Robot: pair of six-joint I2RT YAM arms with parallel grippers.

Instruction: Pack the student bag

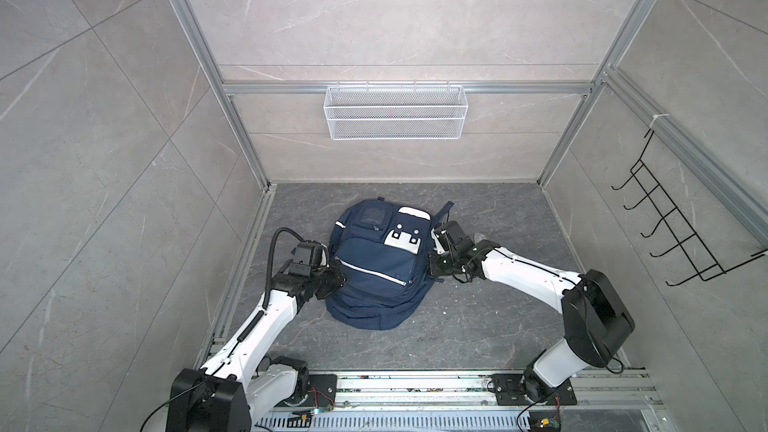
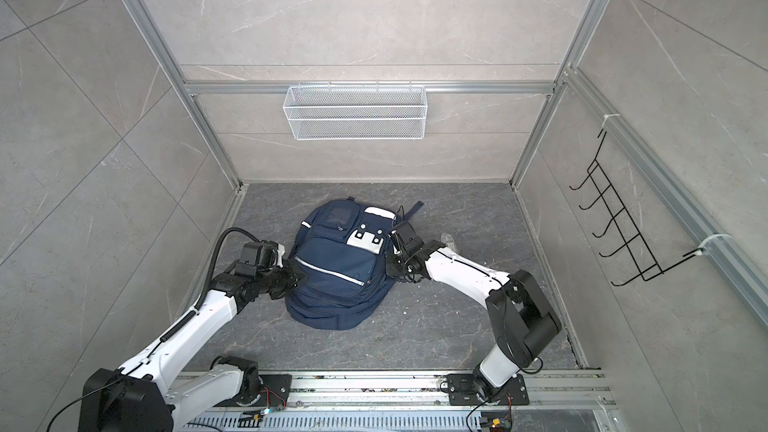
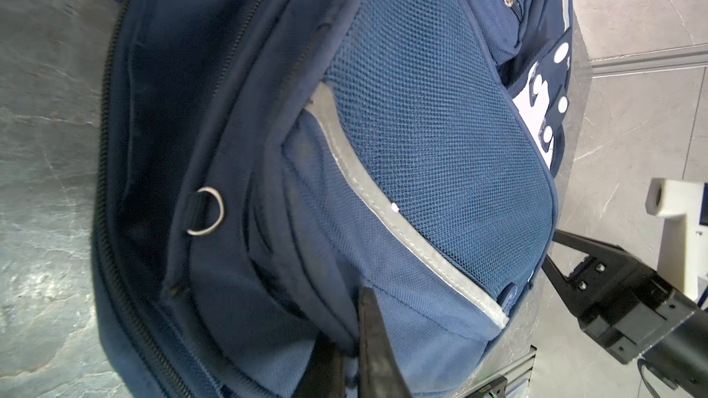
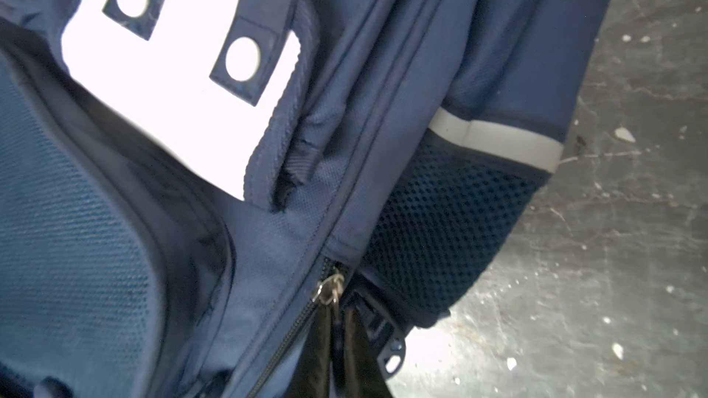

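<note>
1. Navy-blue fabric student bag (image 1: 376, 268), with white patches and silver reflective stripes, lies front-up near the middle of the dark grey stone-look tabletop (image 1: 478, 326). In both top views it sits between the two arms.
2. The left gripper (image 1: 338, 278) is at the bag's left edge. In the left wrist view its black fingers (image 3: 377, 338) are pressed together, with a fold of the bag's side fabric nipped between them.
3. Near that grip a small metal D-ring (image 3: 205, 206) hangs from a black loop. A line of dark zip teeth (image 3: 115, 223) curves along the bag's outer edge.
4. The right gripper (image 1: 432, 265) is against the bag's right side, just below the white patch with round studs (image 1: 405, 238).
5. In the right wrist view, the right gripper's black fingers (image 4: 358, 342) stand close together with only a thin gap. The silver zip pull (image 4: 328, 292) is right at their tips. I cannot tell whether the pull is pinched or merely touched.
6. Just beside that zip is a dark mesh side pocket (image 4: 440, 243), topped by a pale reflective band (image 4: 498, 137).
7. A white wire-mesh basket (image 1: 395, 112) hangs on the back wall rail and a black wire hook rack (image 1: 681, 226) on the right wall. Both are well apart from the bag.
</note>
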